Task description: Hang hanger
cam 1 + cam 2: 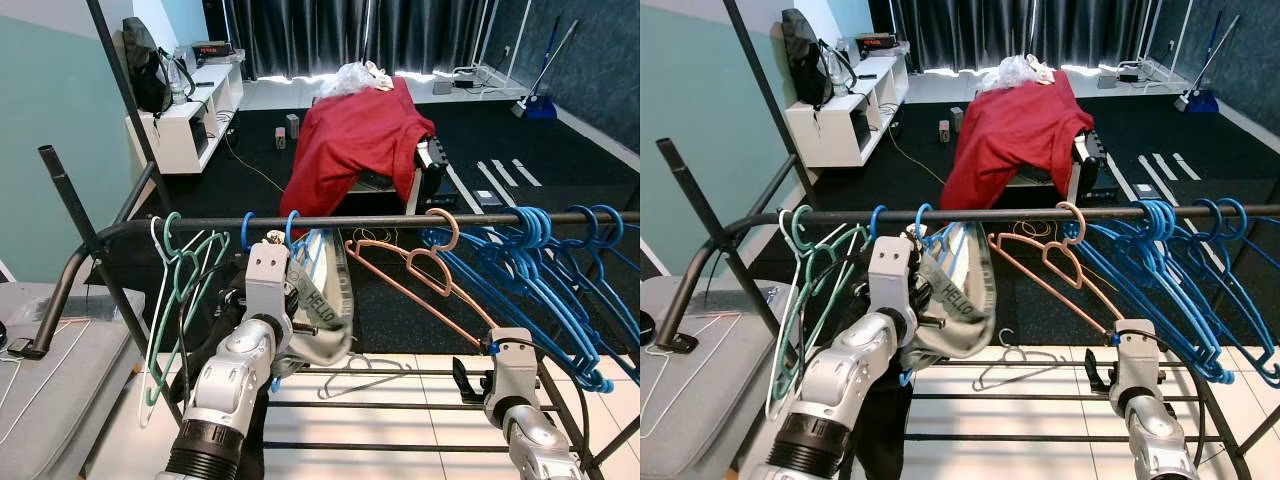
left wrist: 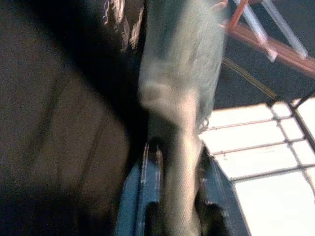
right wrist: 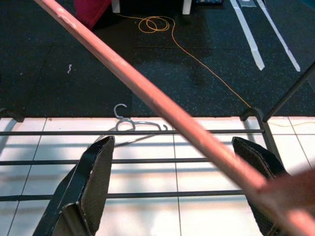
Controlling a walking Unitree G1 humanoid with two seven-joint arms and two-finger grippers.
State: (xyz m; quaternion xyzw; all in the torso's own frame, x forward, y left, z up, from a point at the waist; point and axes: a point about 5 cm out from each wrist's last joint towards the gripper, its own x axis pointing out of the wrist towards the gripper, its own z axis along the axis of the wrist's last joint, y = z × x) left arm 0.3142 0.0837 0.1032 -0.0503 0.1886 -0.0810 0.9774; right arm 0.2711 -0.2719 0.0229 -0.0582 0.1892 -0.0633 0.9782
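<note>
A black rail (image 1: 400, 219) crosses the rack. Hooked on it near the left is a blue hanger (image 1: 293, 226) carrying a grey-white garment (image 1: 325, 290) with a "HELLO" strap. My left gripper (image 2: 179, 214) is raised just under the rail against that garment, shut on it, with fabric between its fingers. A pink hanger (image 1: 420, 270) hangs mid-rail. My right gripper (image 3: 172, 187) sits low under the rail, open and holding nothing, and the pink hanger's bar (image 3: 147, 93) crosses in front of it.
Green and white hangers (image 1: 175, 285) hang at the rail's left end, several blue hangers (image 1: 540, 280) at the right. A wire hanger (image 1: 360, 375) lies on the floor under the rack. A grey board (image 1: 60, 380) stands left, red cloth (image 1: 355, 135) beyond.
</note>
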